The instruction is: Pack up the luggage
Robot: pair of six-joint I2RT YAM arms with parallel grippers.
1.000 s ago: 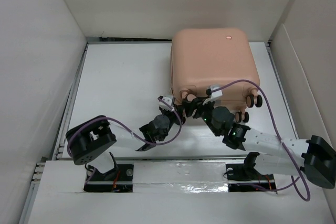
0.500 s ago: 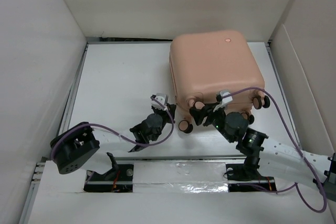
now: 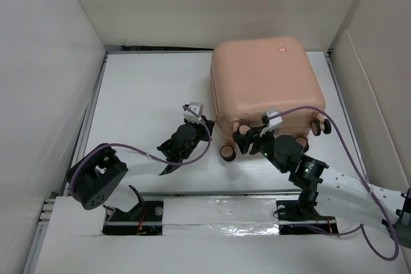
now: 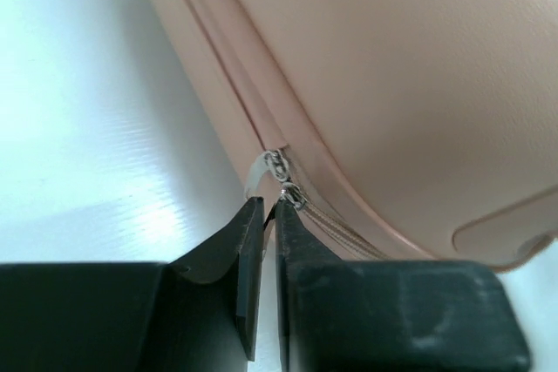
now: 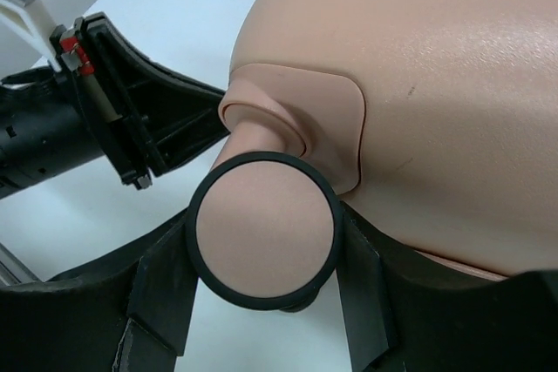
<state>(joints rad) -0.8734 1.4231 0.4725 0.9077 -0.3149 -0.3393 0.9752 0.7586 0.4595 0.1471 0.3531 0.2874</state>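
**Closing the zip: pull pinched, wheel braced**

At the near-left corner of the luggage (image 3: 266, 81), our left gripper (image 4: 264, 208) looks pinched almost shut on the small metal zipper pull (image 4: 261, 172). We judge it best to draw along the curved seam rather than away from it, so the thin tab does not slip. At the luggage's near edge, our right gripper (image 5: 266, 219) clasps a round caster wheel (image 5: 264, 237) (pink face, black rim), bracing the smooth, rounded salmon shell that lies flat on the white table (image 3: 141, 94).

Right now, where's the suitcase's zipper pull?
In the left wrist view, the zipper pull hangs from the luggage's side seam, right at the left gripper's fingertips, by the case's near-left corner.
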